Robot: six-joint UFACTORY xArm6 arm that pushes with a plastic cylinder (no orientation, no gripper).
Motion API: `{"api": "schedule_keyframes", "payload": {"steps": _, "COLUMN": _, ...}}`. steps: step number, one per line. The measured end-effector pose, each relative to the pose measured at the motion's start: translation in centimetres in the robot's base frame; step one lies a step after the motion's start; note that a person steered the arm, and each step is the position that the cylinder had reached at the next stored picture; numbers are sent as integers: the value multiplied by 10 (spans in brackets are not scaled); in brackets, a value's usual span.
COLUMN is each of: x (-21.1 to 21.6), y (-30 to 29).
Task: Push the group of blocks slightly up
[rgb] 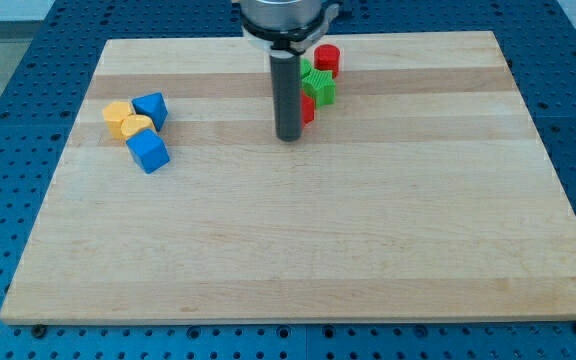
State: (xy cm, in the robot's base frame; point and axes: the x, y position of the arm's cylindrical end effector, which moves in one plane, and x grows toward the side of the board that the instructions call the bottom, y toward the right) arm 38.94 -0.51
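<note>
A group of blocks sits at the view's left: a yellow block (117, 115), a second yellow block (136, 127), a blue block (151, 108) and a blue cube (149, 152), all touching or nearly so. A second cluster sits at the top centre: a red cylinder (327, 60), a green star-shaped block (319, 86) and a red block (308, 110) partly hidden behind the rod. My tip (288, 137) rests on the board just left of and below that red block, far to the right of the left group.
The wooden board (298, 240) lies on a blue perforated table. The arm's grey housing (286, 20) hangs over the board's top edge.
</note>
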Motion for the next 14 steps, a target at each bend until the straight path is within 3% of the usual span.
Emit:
{"api": "schedule_keyframes", "payload": {"steps": 2, "x": -52, "y": 25}}
{"api": "schedule_keyframes", "payload": {"steps": 7, "x": -76, "y": 25}}
{"api": "schedule_keyframes", "payload": {"steps": 8, "x": -60, "y": 27}}
{"api": "schedule_keyframes", "payload": {"steps": 9, "x": -13, "y": 33}}
{"api": "schedule_keyframes", "payload": {"steps": 10, "x": -11, "y": 9}}
{"api": "schedule_keyframes", "payload": {"steps": 13, "x": -101, "y": -24}}
{"api": "schedule_keyframes", "payload": {"steps": 14, "x": -102, "y": -24}}
